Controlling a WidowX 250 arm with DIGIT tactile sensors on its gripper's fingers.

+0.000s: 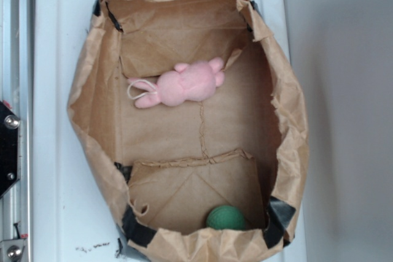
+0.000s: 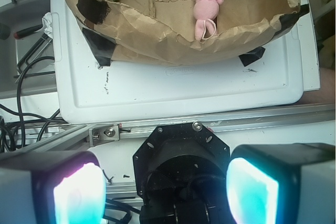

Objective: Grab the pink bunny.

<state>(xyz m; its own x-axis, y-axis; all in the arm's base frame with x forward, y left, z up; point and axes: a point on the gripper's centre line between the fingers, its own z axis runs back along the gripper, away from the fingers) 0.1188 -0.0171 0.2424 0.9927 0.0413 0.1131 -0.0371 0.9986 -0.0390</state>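
A white tray is carrying a wide brown paper bag, its walls rolled down and its corners patched with black tape. Inside, on the creased paper floor, the pink bunny is lying on its side toward the far end as the exterior view shows it, well apart from the green ball sitting against the opposite wall. In the wrist view the bunny is resting just behind the crumpled near rim of the bag.

The gripper is hanging outside the bag, above the metal rail, its jaws standing wide with nothing between the glowing pads.

The bunny is looking light, soft and fuzzy, so it is likely giving under pressure rather than slipping. The plump body, between head and legs, is seeming the best place to close on; the ears and the thin white string loop are looking too slight for a secure hold. The bag's limp rim may be getting in the way of a low approach.
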